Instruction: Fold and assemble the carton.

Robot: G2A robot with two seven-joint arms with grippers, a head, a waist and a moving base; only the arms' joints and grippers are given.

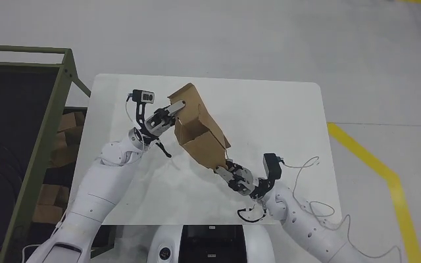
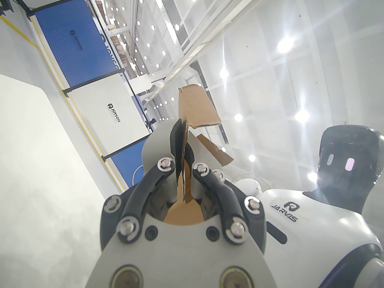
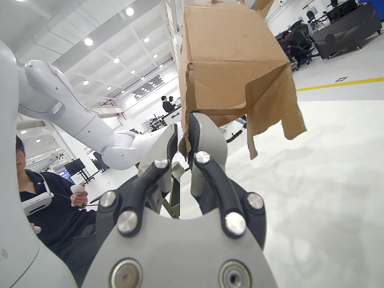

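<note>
A brown corrugated-cardboard carton [image 1: 197, 128] [image 2: 195, 106] [image 3: 228, 46], partly opened with loose flaps hanging, is held up over the white rectangular worktop [image 1: 276, 112] between the robot's two arms. The left gripper [image 1: 172, 113] [image 2: 181, 133] has its jaws pinched tight on a panel edge at the carton's far end; the right gripper [image 1: 222, 169] [image 3: 183, 127] has its jaws closed on a wall edge at the near end, toward the worktop's front.

Left tool [image 1: 175, 112], right tool [image 1: 221, 170]: both pinched closed, facing each other.
</note>
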